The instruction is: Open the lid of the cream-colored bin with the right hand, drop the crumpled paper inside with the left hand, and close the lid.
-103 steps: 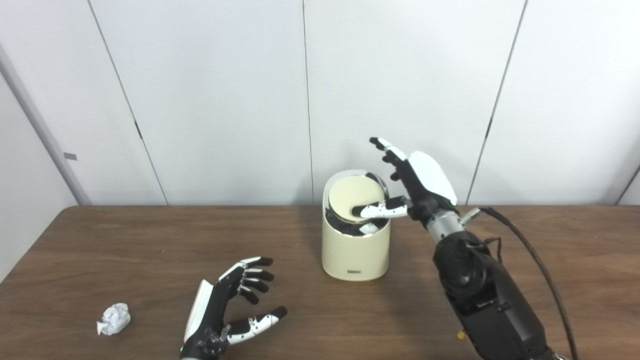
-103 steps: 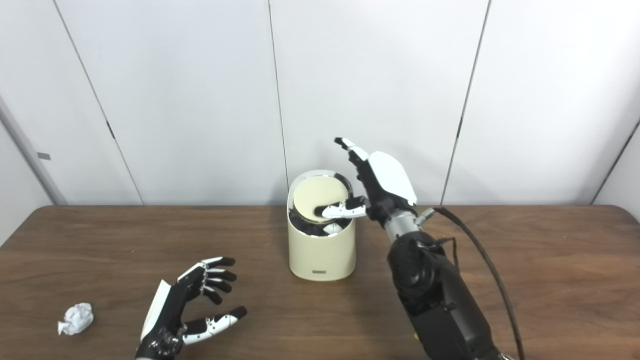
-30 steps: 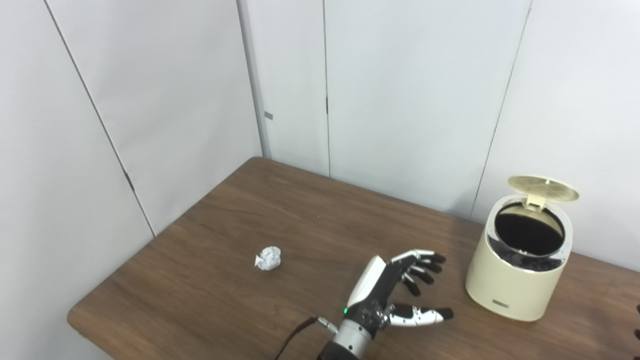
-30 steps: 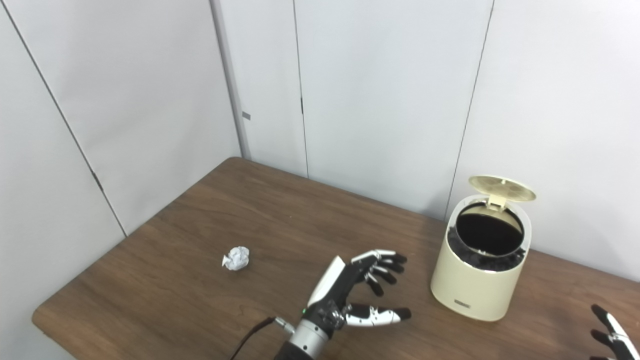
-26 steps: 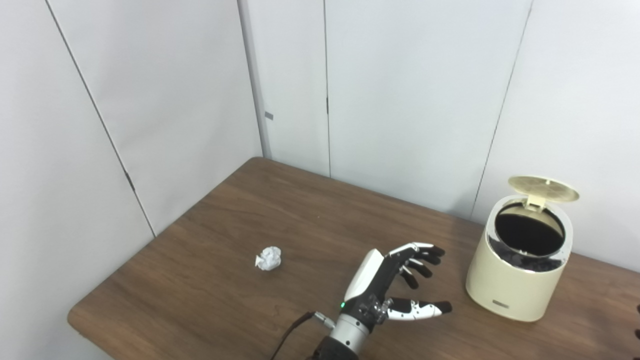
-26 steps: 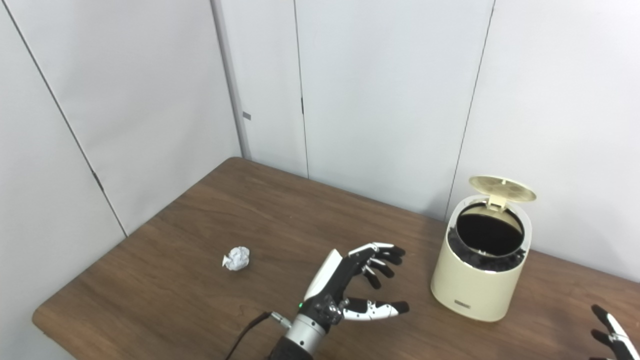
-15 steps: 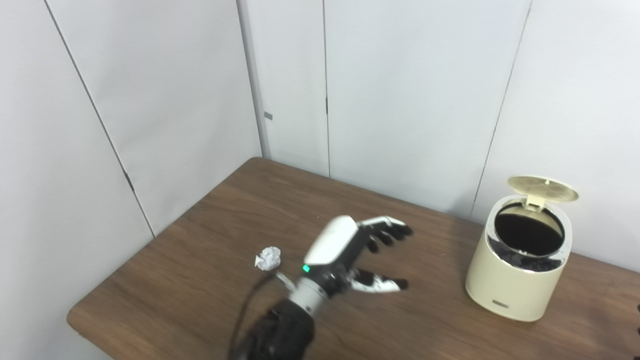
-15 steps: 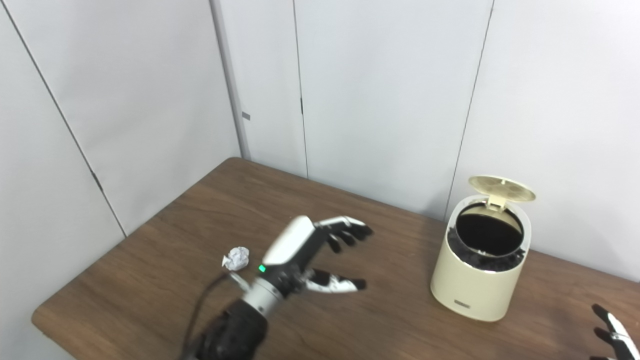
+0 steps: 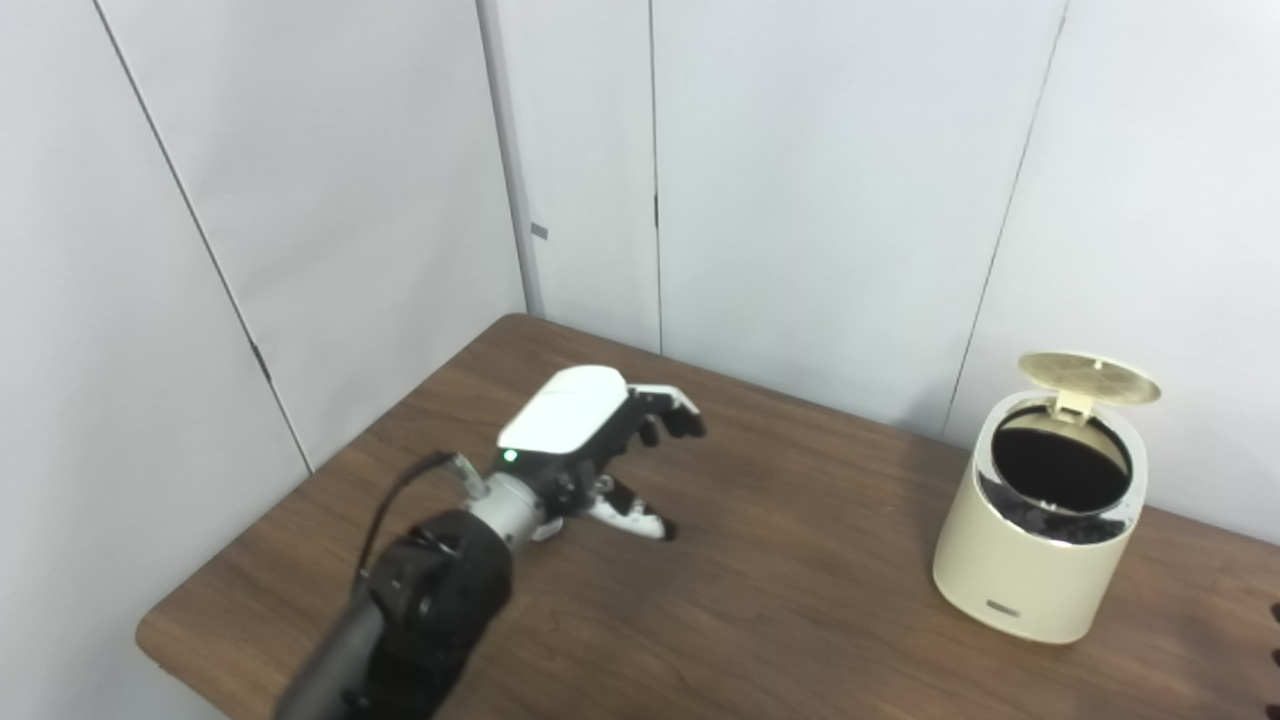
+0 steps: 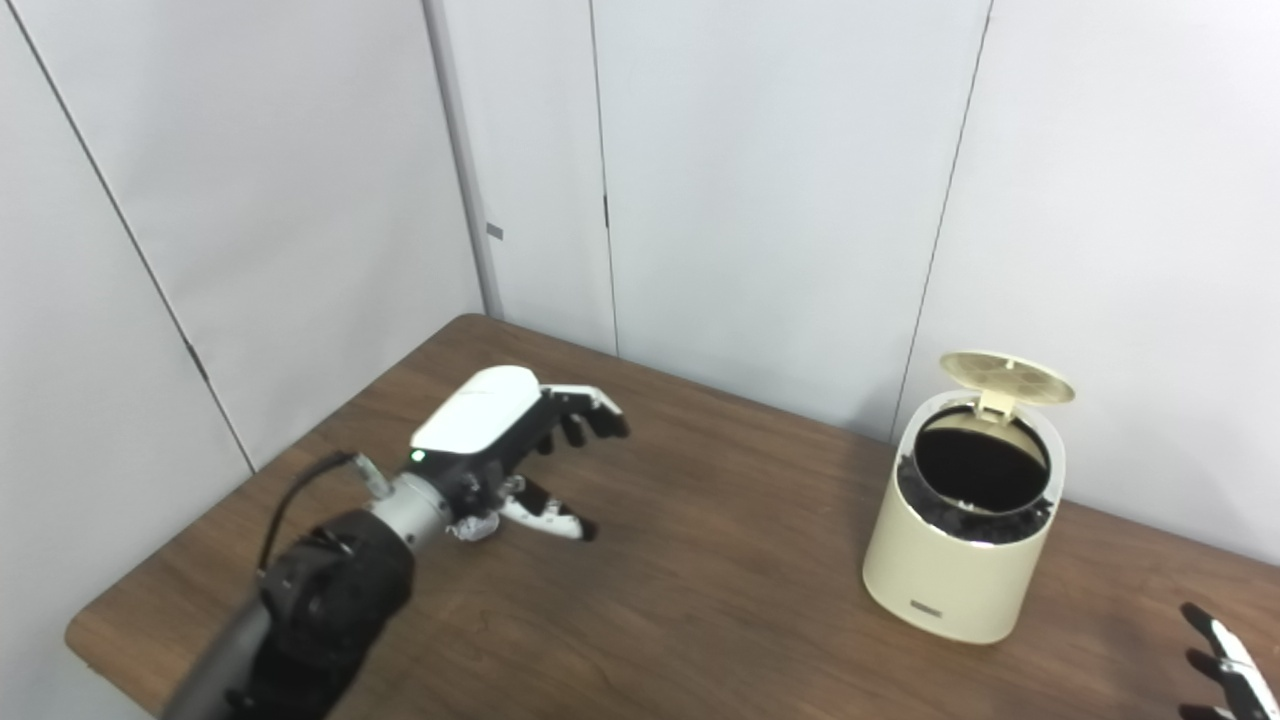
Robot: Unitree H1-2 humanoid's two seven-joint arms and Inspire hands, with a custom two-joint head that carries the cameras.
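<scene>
We see the brown wooden table [image 9: 800,600], then the cream-colored bin [image 9: 1040,560] at 3 o'clock, its lid [image 9: 1088,366] up. Our left hand [image 9: 590,450] hovers at 9 o'clock, fingers spread, grasping nothing; the crumpled paper is partly hidden beneath it. Of our right hand [image 10: 1225,670] only fingertips show, so we cannot tell its state.

A lab-like room: bare white wall panels [image 9: 820,200], plain wooden table [image 9: 780,560]

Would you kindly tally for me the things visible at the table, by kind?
Cream bin, lid up: 1
Robot hands: 2, left hand and right hand (only fingertips show)
Crumpled paper: 1, partly hidden under the left hand
Total: 4
</scene>
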